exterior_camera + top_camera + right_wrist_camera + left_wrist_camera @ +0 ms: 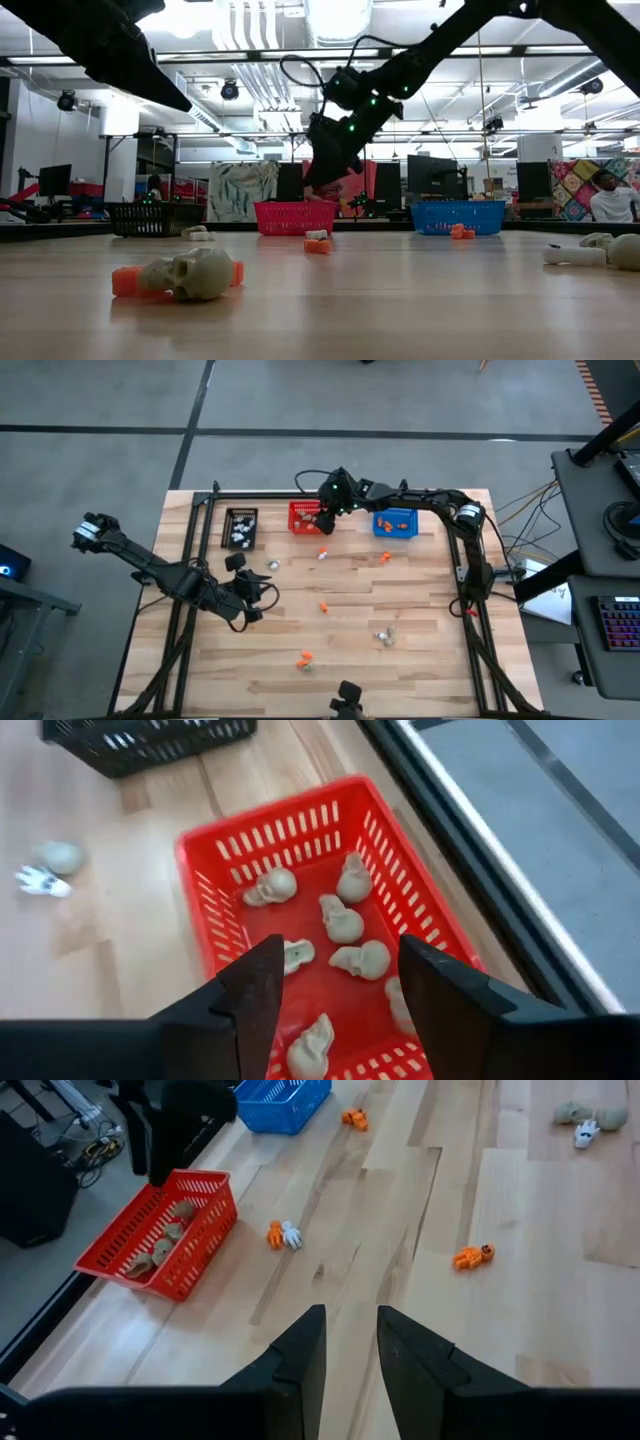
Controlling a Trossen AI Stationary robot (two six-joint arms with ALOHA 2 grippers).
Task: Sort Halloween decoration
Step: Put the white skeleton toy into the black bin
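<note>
We see the right gripper (330,985) poised over the red basket (303,517) at the tabletop's far edge, jaws spread and empty, beige skulls (345,920) lying inside; the left gripper (350,1350) waits near the left edge, fingers narrowly parted, pinching nothing; orange and white trinkets (323,605) lie scattered mid-table, the black basket (241,527) and blue basket (396,523) flanking the red; we judge a low withdrawal could snag the basket's rim and spill the skulls.
</note>
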